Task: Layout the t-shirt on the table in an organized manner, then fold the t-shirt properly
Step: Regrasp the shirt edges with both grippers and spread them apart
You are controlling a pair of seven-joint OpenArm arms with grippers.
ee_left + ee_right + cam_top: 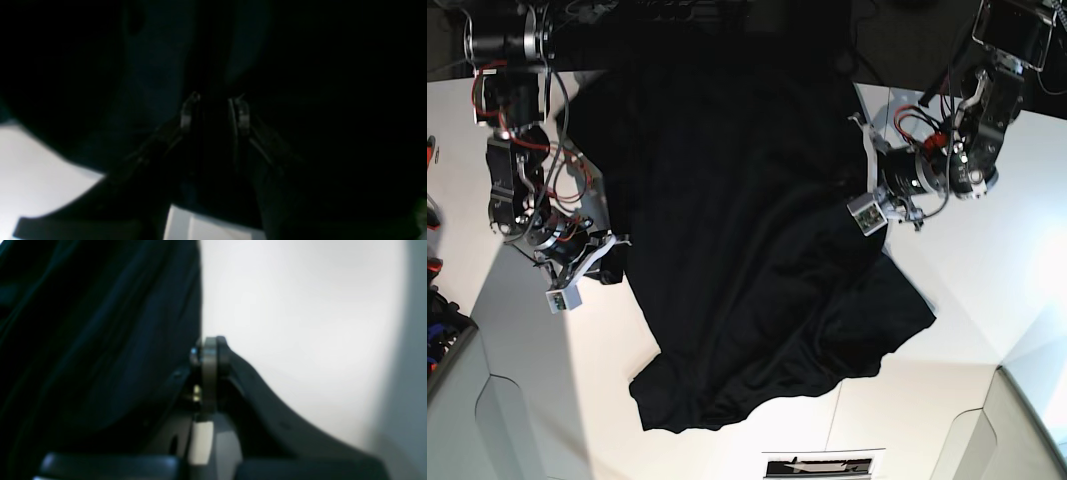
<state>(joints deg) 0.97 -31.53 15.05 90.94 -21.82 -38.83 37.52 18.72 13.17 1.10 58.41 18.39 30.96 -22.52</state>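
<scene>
T-shirt spread crumpled across table centre. Right gripper closed, pinching shirt's left edge. Left gripper part open over dark cloth at right edge; grip unclear.

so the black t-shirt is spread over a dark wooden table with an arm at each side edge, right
Not quite: the table is white, not dark wood, as the base view shows. The rest holds: the black t-shirt lies spread on it, with one arm at each side edge of the cloth.
</scene>
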